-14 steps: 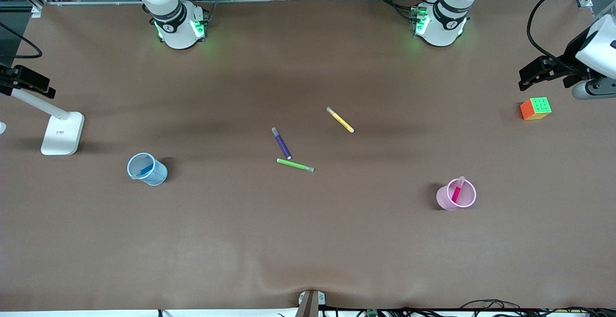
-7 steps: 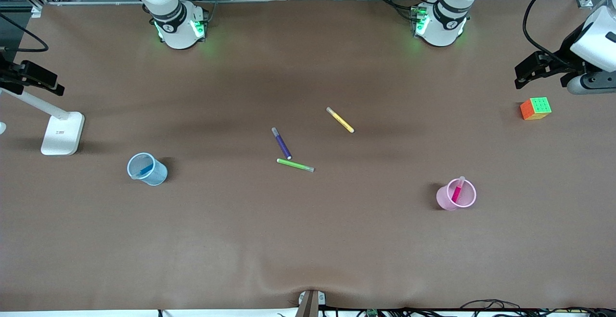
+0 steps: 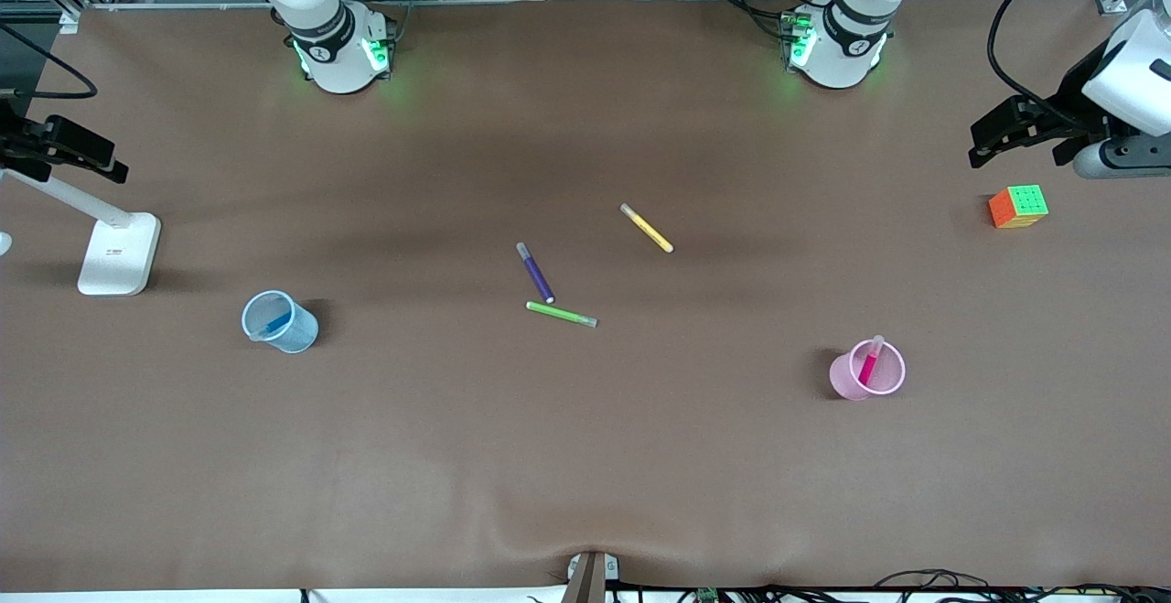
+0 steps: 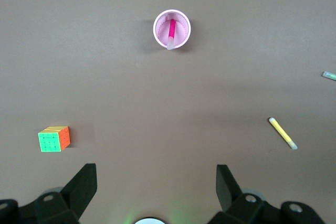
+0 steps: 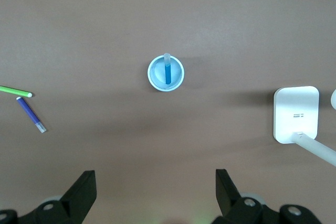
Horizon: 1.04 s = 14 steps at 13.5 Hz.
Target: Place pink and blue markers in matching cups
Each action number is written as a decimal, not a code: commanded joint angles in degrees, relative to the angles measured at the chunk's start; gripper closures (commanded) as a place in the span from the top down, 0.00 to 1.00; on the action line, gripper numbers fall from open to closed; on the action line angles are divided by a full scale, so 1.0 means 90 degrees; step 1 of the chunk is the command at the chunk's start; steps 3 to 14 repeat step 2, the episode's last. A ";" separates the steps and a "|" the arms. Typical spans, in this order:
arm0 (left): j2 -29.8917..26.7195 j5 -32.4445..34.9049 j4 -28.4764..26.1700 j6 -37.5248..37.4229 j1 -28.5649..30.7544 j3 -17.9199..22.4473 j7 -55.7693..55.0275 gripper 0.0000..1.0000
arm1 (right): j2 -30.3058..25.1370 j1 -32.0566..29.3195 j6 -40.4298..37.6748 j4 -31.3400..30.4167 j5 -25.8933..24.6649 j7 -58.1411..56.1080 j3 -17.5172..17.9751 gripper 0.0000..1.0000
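Both markers sit in matching cups: hot-pink marker [image 3: 868, 367] in pale pink mesh cup [image 3: 845, 381], blue marker [image 3: 277, 321] in pale blue mesh cup [image 3: 295, 334]. Your left gripper [image 4: 156, 184] and right gripper [image 5: 155, 190] hang wide open and empty, high at the table's ends; the job looks done, so park them clear.

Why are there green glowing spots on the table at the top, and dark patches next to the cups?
Front view: green lights on the arm bases spill onto the table; the pink cup and blue cup each cast a small dark shadow. Left wrist view: a faint green glow at the bottom edge. Right wrist view: soft shadow beside the white stand.
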 commanded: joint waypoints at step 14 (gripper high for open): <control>0.0015 -0.0085 0.0110 -0.0085 0.0024 -0.0003 -0.0066 1.00 | -0.0211 0.0012 0.0110 -0.0217 -0.0033 0.0093 0.0018 1.00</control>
